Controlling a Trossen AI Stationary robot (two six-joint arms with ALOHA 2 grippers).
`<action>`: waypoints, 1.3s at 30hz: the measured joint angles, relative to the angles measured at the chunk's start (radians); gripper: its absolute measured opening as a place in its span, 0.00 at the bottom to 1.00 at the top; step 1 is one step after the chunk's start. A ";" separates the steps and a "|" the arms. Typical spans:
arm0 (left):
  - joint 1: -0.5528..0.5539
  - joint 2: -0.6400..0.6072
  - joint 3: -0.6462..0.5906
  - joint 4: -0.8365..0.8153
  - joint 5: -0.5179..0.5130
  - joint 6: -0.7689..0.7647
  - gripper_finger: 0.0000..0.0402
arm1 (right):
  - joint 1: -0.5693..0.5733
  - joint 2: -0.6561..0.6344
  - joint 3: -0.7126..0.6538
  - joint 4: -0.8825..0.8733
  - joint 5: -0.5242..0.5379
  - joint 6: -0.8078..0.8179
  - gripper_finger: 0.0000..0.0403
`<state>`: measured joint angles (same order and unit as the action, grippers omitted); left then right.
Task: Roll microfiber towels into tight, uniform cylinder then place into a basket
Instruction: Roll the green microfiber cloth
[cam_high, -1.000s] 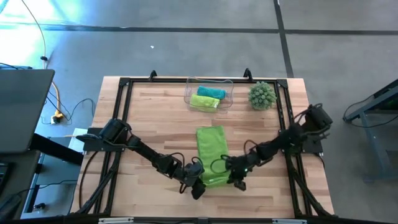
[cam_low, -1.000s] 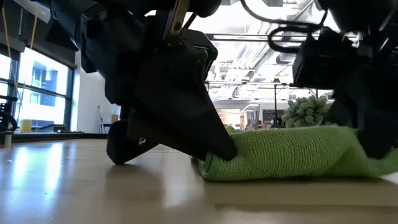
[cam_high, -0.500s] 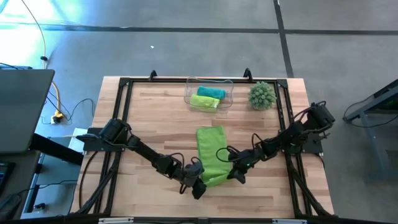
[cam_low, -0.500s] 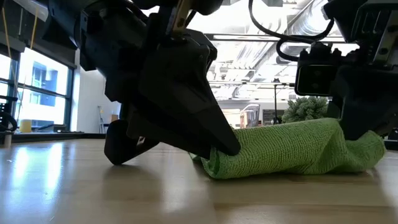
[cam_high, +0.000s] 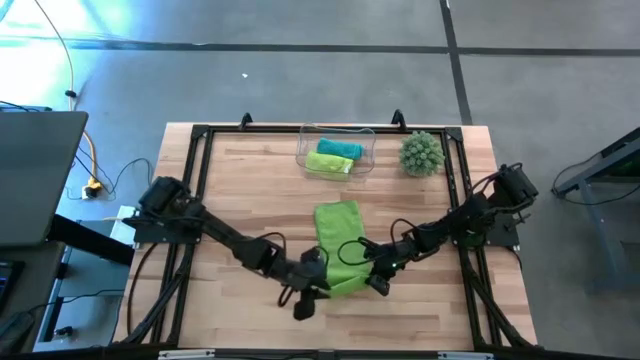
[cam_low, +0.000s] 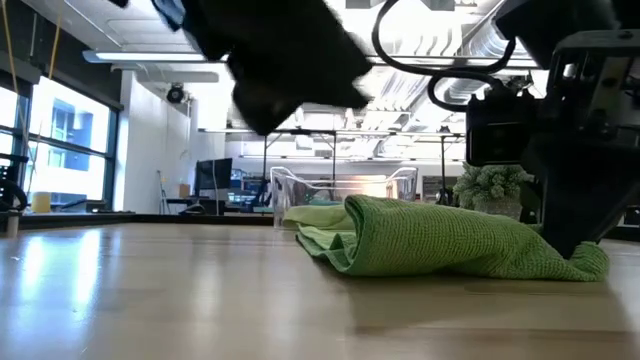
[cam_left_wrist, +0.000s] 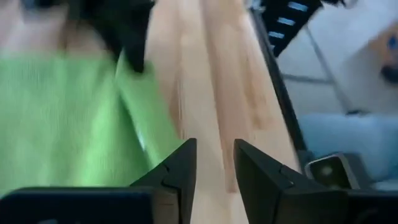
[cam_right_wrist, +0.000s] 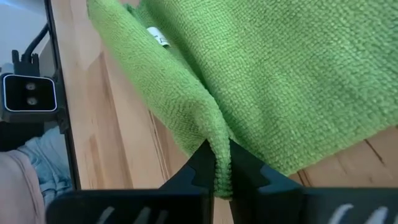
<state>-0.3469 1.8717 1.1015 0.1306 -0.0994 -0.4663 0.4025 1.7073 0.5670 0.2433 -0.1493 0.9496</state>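
One green towel (cam_high: 340, 248) pinched by right gripper (cam_high: 377, 285).

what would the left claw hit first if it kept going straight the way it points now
Probably bare table: the left claw is open, with the lime towel just beside its line, though depth is unclear.

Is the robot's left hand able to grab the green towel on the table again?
Probably yes. The left hand hangs open just off the near end of the green towel, with nothing between them. The right hand pinches the towel's edge, but farther along.
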 joint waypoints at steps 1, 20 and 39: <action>-0.007 0.001 0.000 0.015 -0.023 0.075 0.24 | -0.003 0.000 0.001 -0.001 -0.002 0.000 0.04; -0.019 0.144 0.000 0.282 -0.021 0.640 0.42 | -0.018 0.001 0.001 0.003 -0.001 0.039 0.04; 0.013 0.204 -0.001 0.153 -0.063 0.548 0.41 | -0.023 0.002 0.000 0.006 -0.006 0.038 0.04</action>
<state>-0.3336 2.0756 1.1007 0.2835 -0.1619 0.0818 0.3798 1.7088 0.5674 0.2490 -0.1550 0.9879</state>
